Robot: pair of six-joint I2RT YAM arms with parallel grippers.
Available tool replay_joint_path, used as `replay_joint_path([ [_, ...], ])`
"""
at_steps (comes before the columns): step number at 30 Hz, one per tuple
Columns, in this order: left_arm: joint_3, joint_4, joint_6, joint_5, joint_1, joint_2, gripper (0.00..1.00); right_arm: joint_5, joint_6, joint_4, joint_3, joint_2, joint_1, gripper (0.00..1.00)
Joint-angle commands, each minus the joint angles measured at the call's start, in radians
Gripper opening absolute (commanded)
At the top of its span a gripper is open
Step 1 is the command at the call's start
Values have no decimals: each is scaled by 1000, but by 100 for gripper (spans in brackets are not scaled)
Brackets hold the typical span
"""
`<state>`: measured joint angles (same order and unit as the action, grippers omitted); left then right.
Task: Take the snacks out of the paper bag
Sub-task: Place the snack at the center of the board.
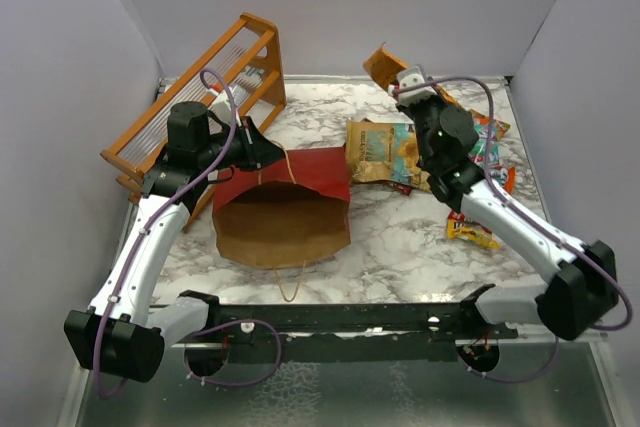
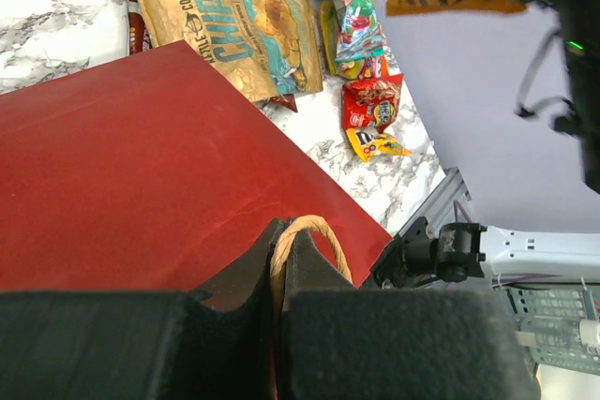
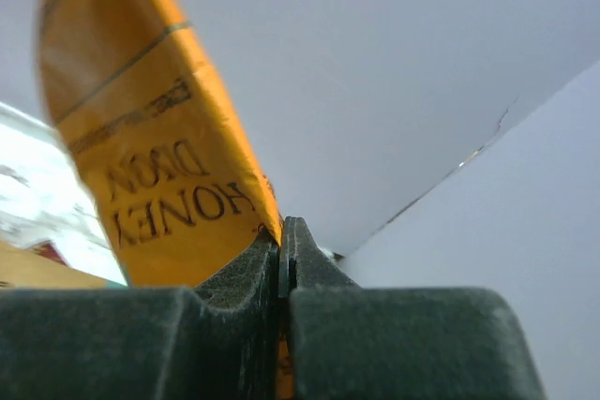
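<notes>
1. Between the shut jaws of the left gripper [image 2: 283,248] sits one tan loop handle [image 2: 317,231] of the paper bag [image 1: 300,172]. Pinching it there, I judge, anchors the bag so it cannot slide while packets come out.
2. Outward from that grip, the bag lies flat on the surface [image 1: 400,237], dark red side up, with its brown mouth gaping toward the arm bases.
3. Left arm: it reaches forward from its base with the elbow raised and the wrist bent down to the bag's far edge, near the orange rack [image 1: 200,87].
4. Right gripper [image 3: 282,231]: it is clamped tight on an edge of an orange packet [image 3: 159,156], held aloft and clear of the bag, probably for setting down.
5. Beneath that arm, the other snacks [image 1: 480,147] lie heaped to the right of the bag, with a chips packet [image 2: 234,16] at the bag's edge.
6. Right arm: it stretches far toward the back wall, wrist lifted.
</notes>
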<state>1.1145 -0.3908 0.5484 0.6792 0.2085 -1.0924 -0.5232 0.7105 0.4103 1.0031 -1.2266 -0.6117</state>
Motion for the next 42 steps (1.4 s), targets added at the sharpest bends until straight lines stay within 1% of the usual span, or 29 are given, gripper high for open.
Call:
replay_joint_path([
  [1, 23, 7, 9, 3, -7, 12, 0, 151, 152, 88, 56, -206, 145, 1],
  [3, 26, 5, 13, 7, -7, 17, 0, 172, 203, 94, 87, -282, 200, 1],
  [5, 29, 4, 15, 10, -6, 20, 0, 238, 271, 63, 99, -324, 221, 1],
  [7, 28, 1, 11, 7, -6, 23, 0, 337, 328, 23, 81, -337, 221, 1],
  [10, 23, 12, 13, 5, -6, 20, 0, 504, 296, -73, 40, -317, 219, 1],
  [12, 18, 23, 20, 7, -6, 18, 0, 561, 268, -86, 1, -309, 219, 1],
  [15, 19, 29, 26, 12, -7, 18, 0, 563, 233, -134, -19, -329, 213, 1],
  [19, 27, 9, 11, 10, -7, 16, 0, 568, 162, -255, 8, -368, 210, 1],
  [22, 24, 8, 10, 7, -6, 16, 0, 583, 104, -280, 5, -388, 208, 1],
  [24, 22, 11, 12, 8, -7, 16, 0, 601, 98, -292, -8, -401, 209, 1],
  [31, 19, 5, 10, 6, -6, 27, 0, 517, 123, -299, -20, -471, 210, 1],
  [36, 19, 6, 7, 10, -6, 26, 0, 480, 75, -295, -30, -492, 210, 1],
  [39, 27, 5, 1, 15, -6, 18, 0, 369, 48, -249, -52, -510, 212, 1],
  [42, 38, -1, -5, 17, -7, 16, 0, 251, 56, -177, -86, -520, 223, 1],
])
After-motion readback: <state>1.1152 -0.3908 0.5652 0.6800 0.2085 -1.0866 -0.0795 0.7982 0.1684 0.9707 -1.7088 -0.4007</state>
